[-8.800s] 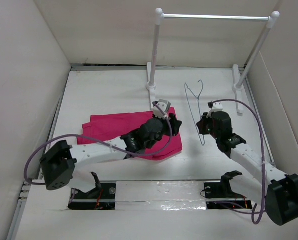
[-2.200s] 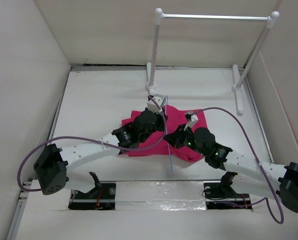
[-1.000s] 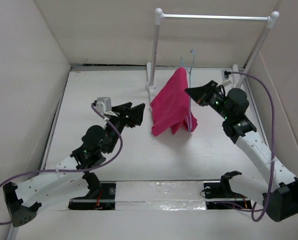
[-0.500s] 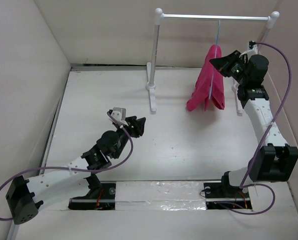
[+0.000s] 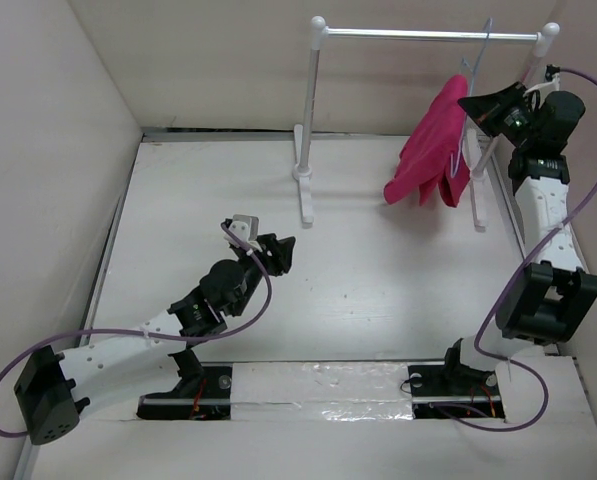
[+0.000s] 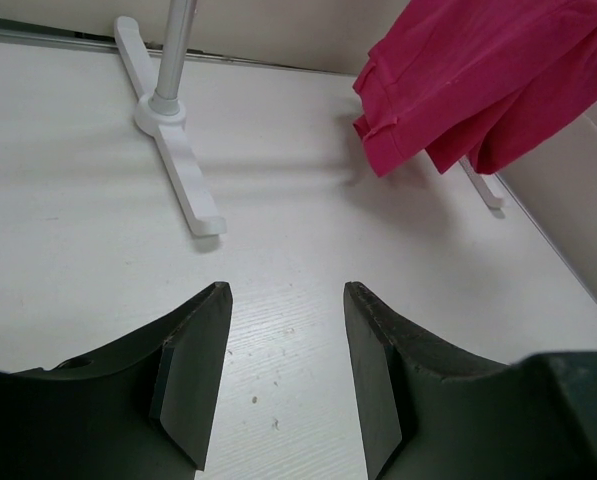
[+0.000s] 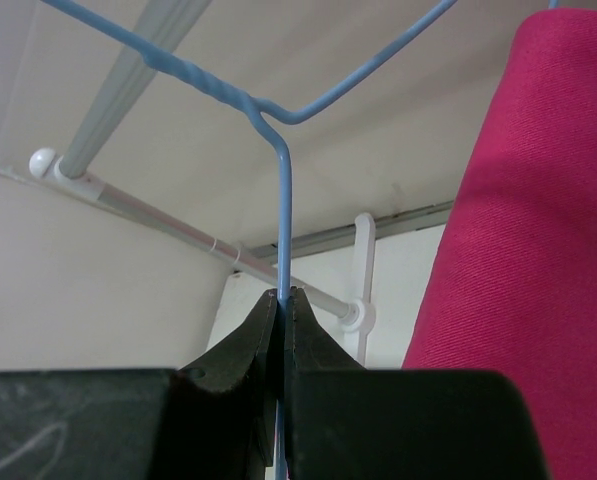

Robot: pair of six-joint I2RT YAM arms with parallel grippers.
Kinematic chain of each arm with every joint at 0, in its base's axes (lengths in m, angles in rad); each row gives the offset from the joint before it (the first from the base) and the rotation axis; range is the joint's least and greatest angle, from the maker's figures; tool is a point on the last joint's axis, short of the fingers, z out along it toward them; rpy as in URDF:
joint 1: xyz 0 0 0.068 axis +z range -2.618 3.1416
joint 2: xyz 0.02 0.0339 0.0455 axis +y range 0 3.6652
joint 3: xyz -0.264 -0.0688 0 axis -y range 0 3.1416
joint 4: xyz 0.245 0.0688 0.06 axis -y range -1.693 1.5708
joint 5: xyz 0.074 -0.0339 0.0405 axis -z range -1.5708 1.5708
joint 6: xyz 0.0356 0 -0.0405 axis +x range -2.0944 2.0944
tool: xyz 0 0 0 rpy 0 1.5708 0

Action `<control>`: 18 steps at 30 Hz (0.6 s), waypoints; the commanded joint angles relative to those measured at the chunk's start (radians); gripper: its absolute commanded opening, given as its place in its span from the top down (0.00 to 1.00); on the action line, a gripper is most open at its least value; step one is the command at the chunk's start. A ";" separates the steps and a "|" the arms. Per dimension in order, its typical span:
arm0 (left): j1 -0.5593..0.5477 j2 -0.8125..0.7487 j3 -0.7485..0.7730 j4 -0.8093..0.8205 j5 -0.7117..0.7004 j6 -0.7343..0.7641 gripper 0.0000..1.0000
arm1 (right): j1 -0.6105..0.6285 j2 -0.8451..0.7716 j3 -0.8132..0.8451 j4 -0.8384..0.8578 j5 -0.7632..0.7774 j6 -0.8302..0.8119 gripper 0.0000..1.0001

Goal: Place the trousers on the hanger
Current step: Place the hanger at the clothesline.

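The magenta-pink trousers hang folded over the thin pale blue wire hanger, lifted off the table beside the rack's right pole. My right gripper is shut on the hanger's wire, with its tips pinching it; the trousers fill the right of that view. The hook reaches the silver bar; I cannot tell if it rests on it. My left gripper is open and empty well above the table, facing the trousers.
The white-poled rack stands at the back with a silver bar, a left pole and foot, and a right pole. White walls box the table in.
My right gripper has carried the hanger and trousers up and to the right, toward the right end of the rack's bar. My left arm has moved to the left.
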 commanded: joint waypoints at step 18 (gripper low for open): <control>0.004 -0.010 0.055 0.021 -0.012 0.007 0.53 | -0.104 0.197 0.274 0.051 -0.074 -0.012 1.00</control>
